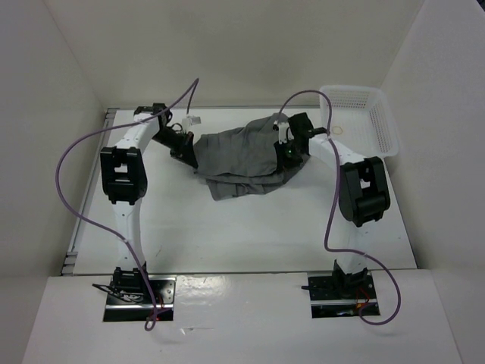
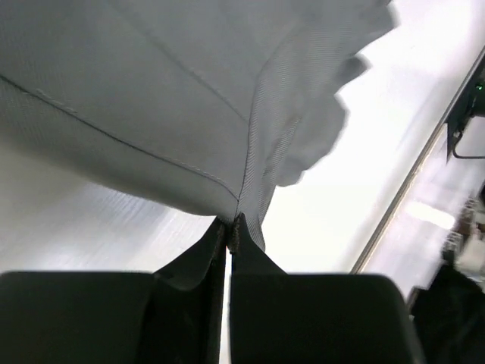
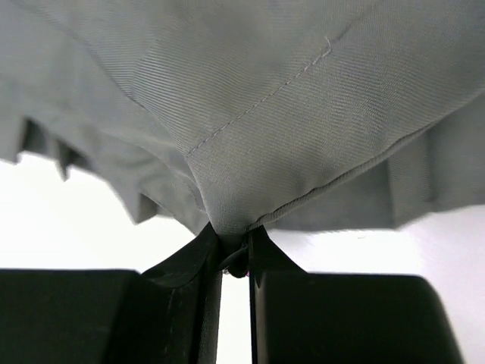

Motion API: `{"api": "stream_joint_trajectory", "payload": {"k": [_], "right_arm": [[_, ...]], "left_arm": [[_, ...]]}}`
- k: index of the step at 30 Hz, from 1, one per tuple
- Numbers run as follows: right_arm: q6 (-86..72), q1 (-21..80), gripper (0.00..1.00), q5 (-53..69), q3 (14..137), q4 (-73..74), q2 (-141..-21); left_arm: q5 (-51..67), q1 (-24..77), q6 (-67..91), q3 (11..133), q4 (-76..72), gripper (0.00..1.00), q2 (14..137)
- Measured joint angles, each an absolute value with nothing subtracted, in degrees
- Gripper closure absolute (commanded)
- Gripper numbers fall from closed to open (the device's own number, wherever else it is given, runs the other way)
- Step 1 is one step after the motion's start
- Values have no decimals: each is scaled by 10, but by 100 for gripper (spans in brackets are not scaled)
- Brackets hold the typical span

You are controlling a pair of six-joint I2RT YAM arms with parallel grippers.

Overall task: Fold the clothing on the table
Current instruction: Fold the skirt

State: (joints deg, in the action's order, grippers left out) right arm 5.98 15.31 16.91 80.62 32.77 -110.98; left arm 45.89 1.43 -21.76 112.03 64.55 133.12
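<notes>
Folding has barely begun: your left gripper and right gripper each pinch the clothing, bunched upper centre on the table; no neat fold yet.

The left arm and right arm have white links, black joint housings, black jaws and looping purple cables.

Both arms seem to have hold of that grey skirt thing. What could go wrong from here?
The left jaws and the right jaws each pinch only a small bit of the clothing at their very tips; it might slip out on a pull. The clothing is bunched up on the table, so a fold could come out crooked. The white basket stands close to the right arm, which might knock it.
</notes>
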Motion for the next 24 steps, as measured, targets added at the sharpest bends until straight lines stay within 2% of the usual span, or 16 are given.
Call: {"api": "stream_joint_trajectory", "payload": {"k": [6,17,24], "right_arm": [[89,151,100,165,893,384,-1067],[135,146,100,142,973,447,-929],[150,144,100,138,973,475,-830]], "left_arm": [[462,20,-241,1284,700,100,1326],[476,28,-240,1355,731,100,1275],[466,32,-234,1391,733,100,1168]]}}
